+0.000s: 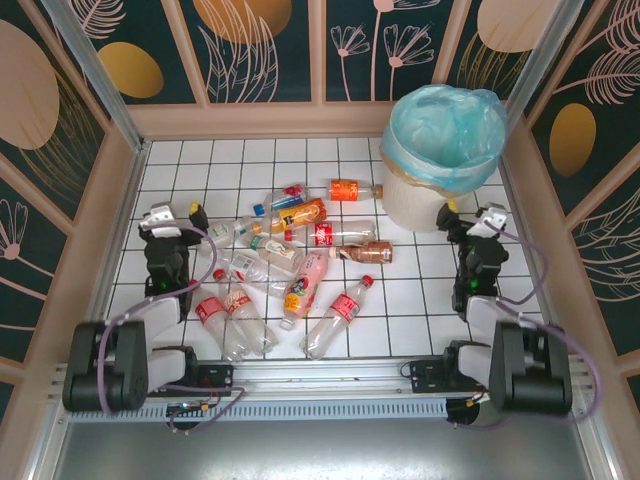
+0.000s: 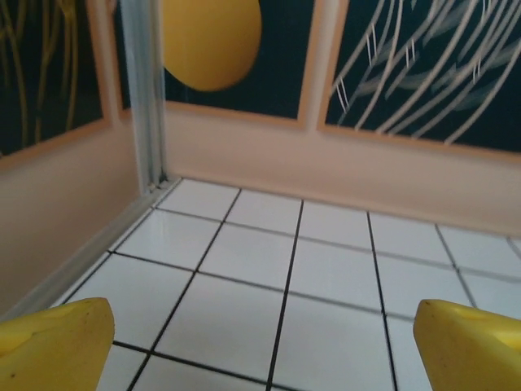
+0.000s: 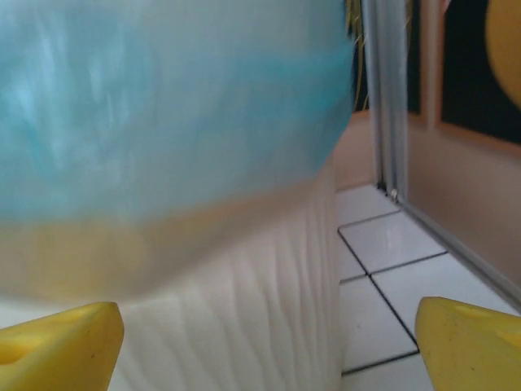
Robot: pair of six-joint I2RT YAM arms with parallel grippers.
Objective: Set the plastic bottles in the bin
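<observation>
Well, both claws stand released, their yellow fingers spread wide with nothing between them. The left claw hangs near the left edge of the white-tiled table, facing bare tiles towards the far left corner. The right claw sits just beside the bin, which stands in the far right corner, lined with a light-blue bag. The plastic bottles lie scattered on their sides in the middle of the table, between the two arms. An orange bottle lies nearest the bin, a pink bottle lies mid-heap, and a clear red-labelled bottle lies towards the near edge.
</observation>
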